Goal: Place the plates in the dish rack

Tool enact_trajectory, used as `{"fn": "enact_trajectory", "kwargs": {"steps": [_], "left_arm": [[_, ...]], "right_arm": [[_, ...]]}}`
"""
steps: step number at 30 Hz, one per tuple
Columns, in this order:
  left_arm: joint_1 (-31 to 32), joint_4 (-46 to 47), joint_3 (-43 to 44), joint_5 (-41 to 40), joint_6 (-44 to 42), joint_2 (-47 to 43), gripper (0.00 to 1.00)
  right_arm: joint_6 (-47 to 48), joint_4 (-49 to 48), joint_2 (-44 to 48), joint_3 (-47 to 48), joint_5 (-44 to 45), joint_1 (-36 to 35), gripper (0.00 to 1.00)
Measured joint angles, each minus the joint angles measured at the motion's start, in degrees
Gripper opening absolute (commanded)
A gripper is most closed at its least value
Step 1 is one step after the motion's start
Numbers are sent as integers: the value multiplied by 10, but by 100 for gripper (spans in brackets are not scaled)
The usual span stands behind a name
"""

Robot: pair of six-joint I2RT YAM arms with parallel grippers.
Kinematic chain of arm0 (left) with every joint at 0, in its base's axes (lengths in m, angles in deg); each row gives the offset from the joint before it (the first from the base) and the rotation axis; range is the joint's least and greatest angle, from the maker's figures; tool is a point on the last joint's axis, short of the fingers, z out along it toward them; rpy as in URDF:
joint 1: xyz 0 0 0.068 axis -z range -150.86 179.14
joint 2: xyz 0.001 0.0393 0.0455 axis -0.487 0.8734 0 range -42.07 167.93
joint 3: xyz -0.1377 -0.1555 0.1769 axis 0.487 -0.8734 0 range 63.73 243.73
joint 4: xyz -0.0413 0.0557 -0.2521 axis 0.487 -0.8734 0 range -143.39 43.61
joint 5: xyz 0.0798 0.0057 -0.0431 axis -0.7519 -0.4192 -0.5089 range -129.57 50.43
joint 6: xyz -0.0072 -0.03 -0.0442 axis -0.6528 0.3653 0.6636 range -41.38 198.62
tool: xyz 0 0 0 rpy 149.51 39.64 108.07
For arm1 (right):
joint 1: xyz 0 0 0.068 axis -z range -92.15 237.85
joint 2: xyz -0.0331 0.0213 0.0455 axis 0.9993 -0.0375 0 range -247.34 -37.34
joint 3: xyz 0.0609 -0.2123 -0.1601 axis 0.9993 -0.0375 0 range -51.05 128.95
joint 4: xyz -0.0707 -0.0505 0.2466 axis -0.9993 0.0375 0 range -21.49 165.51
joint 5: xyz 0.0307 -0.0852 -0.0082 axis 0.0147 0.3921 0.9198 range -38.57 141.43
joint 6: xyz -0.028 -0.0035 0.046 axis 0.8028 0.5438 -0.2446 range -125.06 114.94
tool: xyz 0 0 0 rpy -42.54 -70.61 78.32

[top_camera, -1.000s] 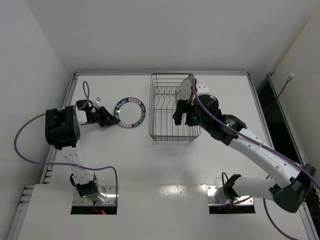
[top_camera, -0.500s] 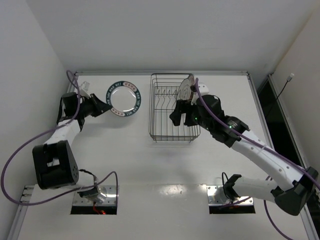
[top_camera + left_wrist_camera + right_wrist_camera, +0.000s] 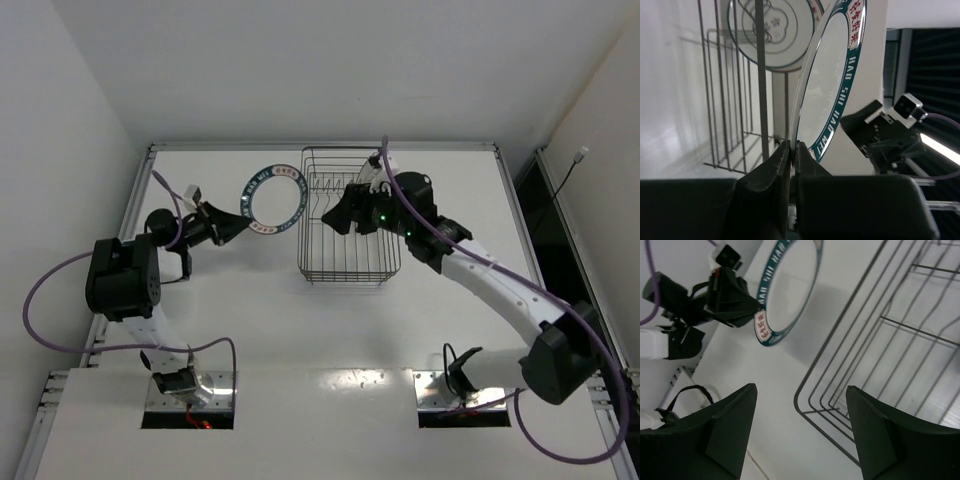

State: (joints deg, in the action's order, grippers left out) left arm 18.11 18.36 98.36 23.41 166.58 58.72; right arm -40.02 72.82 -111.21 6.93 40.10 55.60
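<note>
My left gripper [image 3: 232, 226] is shut on the lower rim of the teal-rimmed plate [image 3: 274, 200], which hangs on edge in the air just left of the dish rack [image 3: 348, 270]. The left wrist view shows the fingers [image 3: 791, 145] pinching that plate [image 3: 832, 85] beside the rack's wires [image 3: 760, 75]. Seen through them, a white plate with a thin dark rim and a grey motif [image 3: 772, 30] stands upright in the rack. My right gripper [image 3: 345, 222] hovers open over the rack's middle with nothing between its fingers [image 3: 800, 387]. It looks down on the rack's corner [image 3: 795, 405] and the teal plate [image 3: 790, 285].
The white table ends in a raised rail at the back [image 3: 320, 146] and at the left side [image 3: 140, 200]. A dark gap [image 3: 530, 200] runs along the right side. Purple cables trail from both arms.
The left gripper has carried the teal plate up off the table and rightward to the rack's left side. The right gripper has drawn back from the racked plate, with its jaws a little narrower.
</note>
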Motion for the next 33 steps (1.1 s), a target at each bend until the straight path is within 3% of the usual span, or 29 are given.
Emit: {"fn": "enact_trajectory", "kwargs": {"steps": [7,9,10,11,13,16,17,20,21,23,24,30,33], "left_arm": [[60,59,9,30,91,11,0],[72,63,11,35,96,11,0],[78,65,12,37,96,11,0],[81,66,12,39,94,11,0],[86,67,12,41,75,11,0],[88,82,12,42,54,1,0],[90,86,12,42,49,-5,4],[99,93,14,48,49,-18,40],[100,94,14,52,53,-20,68],[100,95,17,58,56,-21,96],[100,94,17,59,53,-21,100],[102,82,17,63,-27,-38,100],[102,-28,33,54,-145,-78,100]], "right_arm": [[-32,-109,-130,8,-110,14,66],[-46,-124,-158,8,-128,14,47],[-51,-130,-166,8,-134,14,25],[-56,-134,-171,8,-141,15,17],[-84,-142,-171,10,-145,19,2],[-96,-138,-160,13,-126,23,0],[-99,-128,-153,13,-125,25,0],[-90,-100,-119,12,-106,27,0],[-85,-84,-103,12,-88,31,0],[-77,-41,-71,17,-41,41,0],[-73,-10,-58,25,-7,46,0],[-42,181,-38,162,223,63,0],[-33,242,-55,226,314,58,0]]}}
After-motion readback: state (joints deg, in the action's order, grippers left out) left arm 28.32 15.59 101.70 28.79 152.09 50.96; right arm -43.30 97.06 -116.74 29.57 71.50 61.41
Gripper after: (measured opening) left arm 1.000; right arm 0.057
